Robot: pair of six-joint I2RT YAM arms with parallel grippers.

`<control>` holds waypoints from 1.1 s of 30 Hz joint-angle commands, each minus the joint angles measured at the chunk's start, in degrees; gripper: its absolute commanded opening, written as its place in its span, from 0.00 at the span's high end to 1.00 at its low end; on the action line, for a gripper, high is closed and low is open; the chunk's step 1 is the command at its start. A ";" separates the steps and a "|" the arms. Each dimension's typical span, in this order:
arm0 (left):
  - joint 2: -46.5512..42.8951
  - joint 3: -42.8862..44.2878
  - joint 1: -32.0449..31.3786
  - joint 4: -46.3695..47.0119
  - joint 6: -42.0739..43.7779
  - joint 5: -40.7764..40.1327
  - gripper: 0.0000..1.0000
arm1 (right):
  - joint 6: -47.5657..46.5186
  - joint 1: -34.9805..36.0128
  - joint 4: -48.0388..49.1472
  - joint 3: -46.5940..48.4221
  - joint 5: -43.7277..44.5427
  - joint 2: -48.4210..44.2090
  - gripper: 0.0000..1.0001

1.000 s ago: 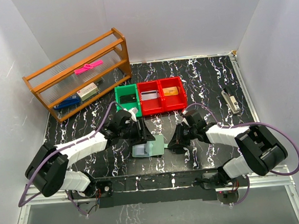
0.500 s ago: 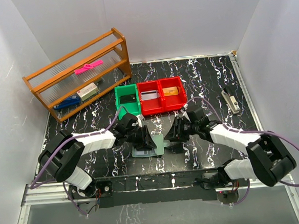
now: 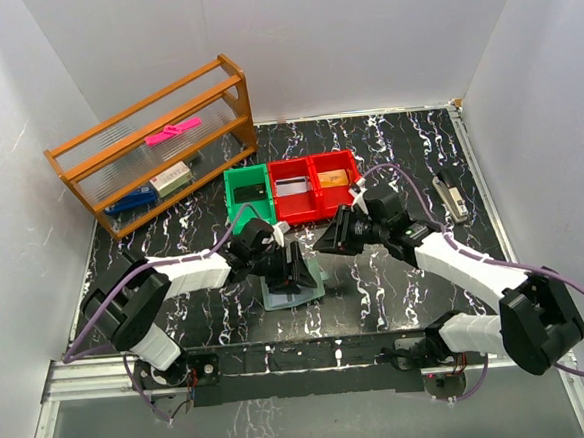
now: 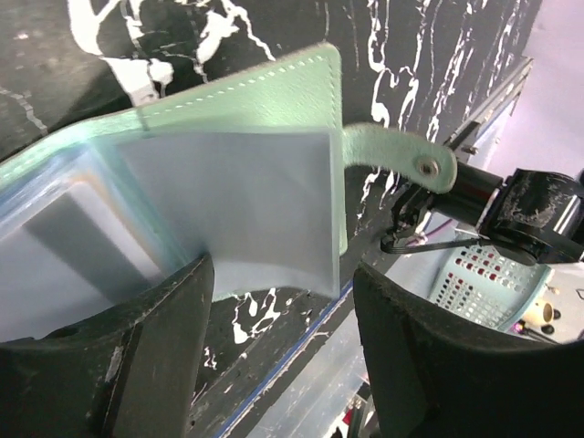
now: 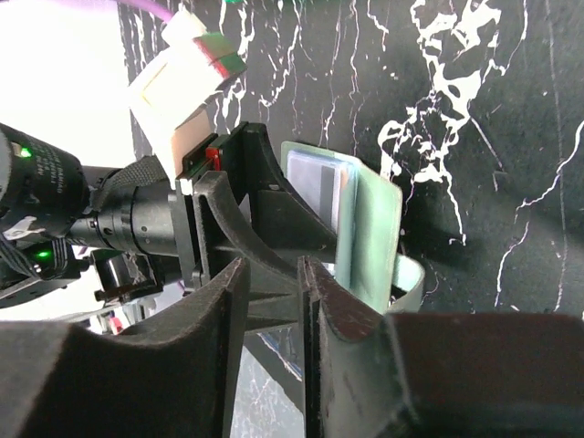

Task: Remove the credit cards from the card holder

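Observation:
The card holder (image 3: 299, 291) lies open on the black marbled table near the front edge. In the left wrist view the card holder (image 4: 246, 182) shows a pale blue-grey inside, green edging and a snap strap (image 4: 401, 155). My left gripper (image 3: 292, 269) is open right over it, its fingers (image 4: 119, 365) wide apart with the holder's near edge between them. My right gripper (image 3: 327, 239) hangs above and to the right of the holder, jaws a narrow gap apart with nothing between them. In the right wrist view, cards (image 5: 321, 190) sit in the holder (image 5: 376, 239).
A green bin (image 3: 248, 190) and two red bins (image 3: 315, 185) stand just behind the grippers. A wooden rack (image 3: 157, 148) with small items stands at the back left. A small grey object (image 3: 453, 198) lies at the right. The table's front edge is close below the holder.
My right gripper has risen and drawn back from the holder toward the red bins. My left gripper has come down and settled over the holder.

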 commanded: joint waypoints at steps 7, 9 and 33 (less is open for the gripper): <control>0.47 1.70 -1.71 4.34 0.68 3.49 0.50 | 2.68 2.33 2.40 0.90 -1.75 3.24 0.84; 0.90 2.13 -1.88 4.74 1.34 4.51 0.55 | 2.61 2.45 2.73 0.63 -2.18 3.84 0.87; 2.28 -1.69 -2.78 9.34 0.74 6.01 0.43 | 0.31 6.27 3.08 0.32 -1.12 15.11 0.91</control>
